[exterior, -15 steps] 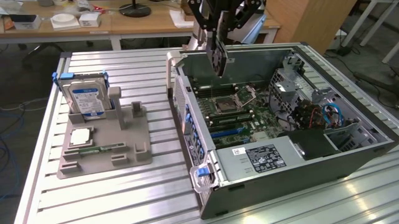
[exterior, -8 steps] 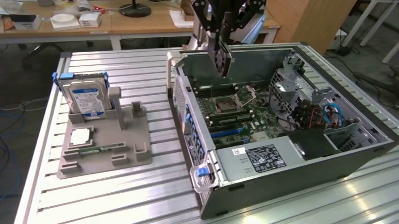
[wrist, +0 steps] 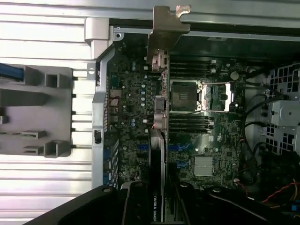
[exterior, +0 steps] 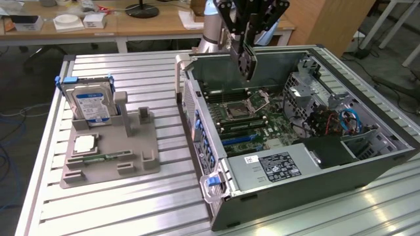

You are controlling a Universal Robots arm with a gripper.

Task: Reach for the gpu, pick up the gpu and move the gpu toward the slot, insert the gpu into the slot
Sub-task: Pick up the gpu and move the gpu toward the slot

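A slatted aluminium table (exterior: 118,206) carries an open computer case (exterior: 315,167) on the exterior view's right and a gray holder tray (exterior: 141,164) on the exterior view's left. Inside the case lies the green motherboard (exterior: 262,123), its square processor socket (exterior: 237,109) uncovered. A silver hard drive (exterior: 92,103) with a blue label stands upright in the tray, and a small memory stick (exterior: 108,158) lies flat near the tray's front. The gpu (exterior: 247,66) hangs on edge above the far part of the open case, clear of the board. In the wrist view, the gpu is seen edge-on with its silver end bracket (wrist: 165,33) over the rim of the case. The gripper (exterior: 248,46) has its jaws closed narrowly on the card, one black finger (wrist: 136,204) on each face. The slot (exterior: 239,139), a blue strip on the motherboard, sits below and nearer the camera than the card, with nothing in it.
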